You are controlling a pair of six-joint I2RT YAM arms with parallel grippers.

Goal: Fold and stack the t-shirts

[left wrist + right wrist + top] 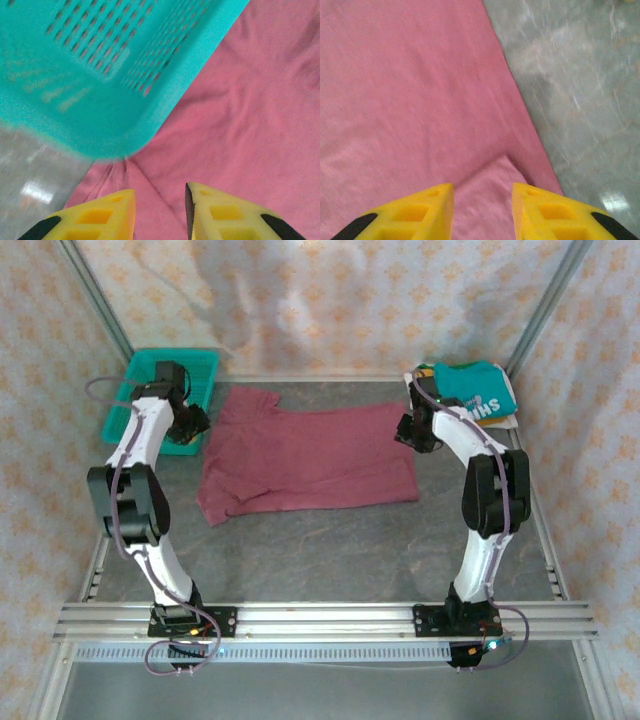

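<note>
A maroon t-shirt (310,455) lies spread flat in the middle of the table, sleeves toward the left. My left gripper (193,425) hovers at its left end beside the basket. In the left wrist view its yellow fingers (110,215) stand apart over the maroon cloth (240,110), open. My right gripper (410,432) is at the shirt's right edge. Its jaws (482,210) are open too, with a turned-over corner of the maroon shirt (410,90) lying between them. A folded teal t-shirt (478,390) with white print tops a small pile at the back right.
A teal plastic mesh basket (140,358) stands at the back left, its corner (100,75) close above the left fingers. Grey tabletop (580,90) shows right of the shirt's edge. Patterned curtains and a metal frame enclose the table.
</note>
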